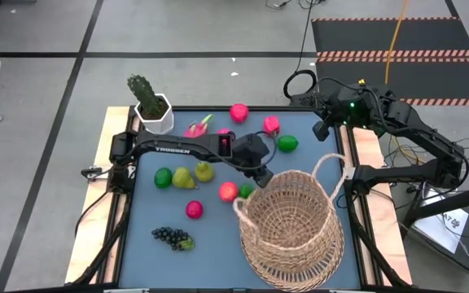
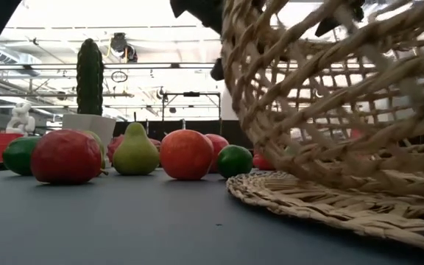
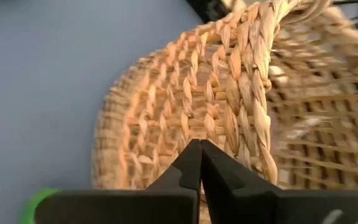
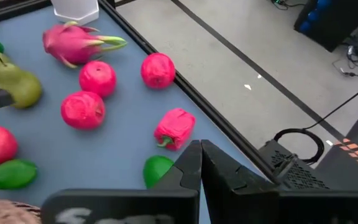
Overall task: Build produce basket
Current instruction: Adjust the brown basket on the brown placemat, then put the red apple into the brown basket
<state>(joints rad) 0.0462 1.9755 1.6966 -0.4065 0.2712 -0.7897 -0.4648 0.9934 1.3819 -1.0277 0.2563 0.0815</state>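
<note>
The wicker basket (image 1: pixel 291 230) lies tipped on the near right part of the blue table (image 1: pixel 210 244), its arched loop handle (image 1: pixel 330 173) on the far right side and its mouth turned toward the far left. In the low view the weave (image 2: pixel 330 96) leans over the table with the flat woven base edge (image 2: pixel 322 202) on the surface.

The left gripper (image 1: pixel 260 174) reaches across from the left and sits at the basket's far-left rim; in its wrist view the two dark fingers (image 3: pixel 191 167) are pressed together right against the braided rim (image 3: pixel 253 93), and whether a strand is pinched between them I cannot tell.

The right gripper (image 4: pixel 200 149) waits above the far right corner of the table, its fingers pressed together on nothing.

The produce lies loose on the table outside the basket: a dragon fruit (image 1: pixel 198 128), pink apples (image 1: pixel 238 112) at the far edge, a lime (image 1: pixel 287 144) near the right edge, a green lime (image 1: pixel 163 177) beside two pears (image 1: pixel 194 174) on the left, a red apple (image 1: pixel 228 191) and a small green fruit (image 1: pixel 246 190) just beside the basket rim, another pink apple (image 1: pixel 195 209), and a dark grape bunch (image 1: pixel 172 237) nearer the front. A potted cactus (image 1: pixel 150 104) stands at the far left corner
</note>
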